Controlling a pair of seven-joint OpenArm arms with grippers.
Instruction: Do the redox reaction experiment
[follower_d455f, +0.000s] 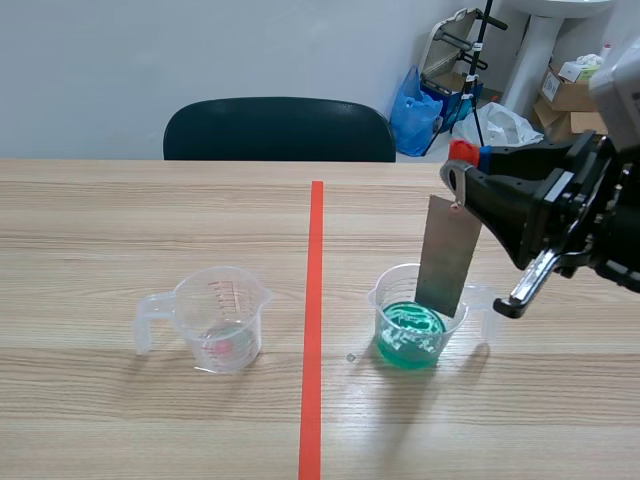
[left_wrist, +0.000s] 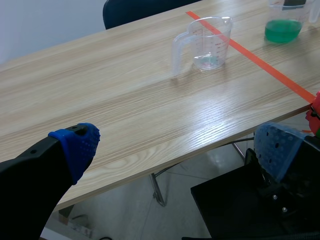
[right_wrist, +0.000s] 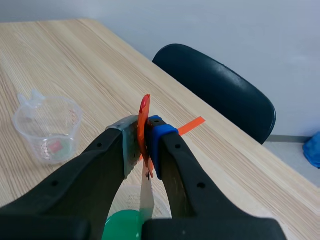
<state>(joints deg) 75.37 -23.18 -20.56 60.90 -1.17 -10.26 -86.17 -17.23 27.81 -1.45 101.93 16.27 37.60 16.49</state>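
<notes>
While the metal strip (follower_d455f: 448, 255) is held over the beaker of green liquid (follower_d455f: 386, 292), the experiment is judged to be at its dipping step; the strip is already lifted and brought to the solution, and its lower end is set inside the beaker's rim, at or just into the green liquid (follower_d455f: 410, 332), though whether it is wetted cannot be told for certain; holding it there, watching for a change and withdrawing it are judged to be left.

The strip's long axis is kept close to upright, slightly tilted; its upper end is leaned toward 1 o'clock and its lower end is pointed toward 7 o'clock, down into the beaker; its broad grey face is turned toward the robot.

The right gripper (follower_d455f: 462, 168) is clamped on a small red piece, from which the strip is hung by its upper end.

The left gripper (left_wrist: 180, 147) is kept spread wide with nothing between its fingers, off the table's near edge; a second, clear beaker (follower_d455f: 220, 320) is seen at 9 o'clock of the green one, across the red tape line (follower_d455f: 315, 300), with nothing held over it.
</notes>
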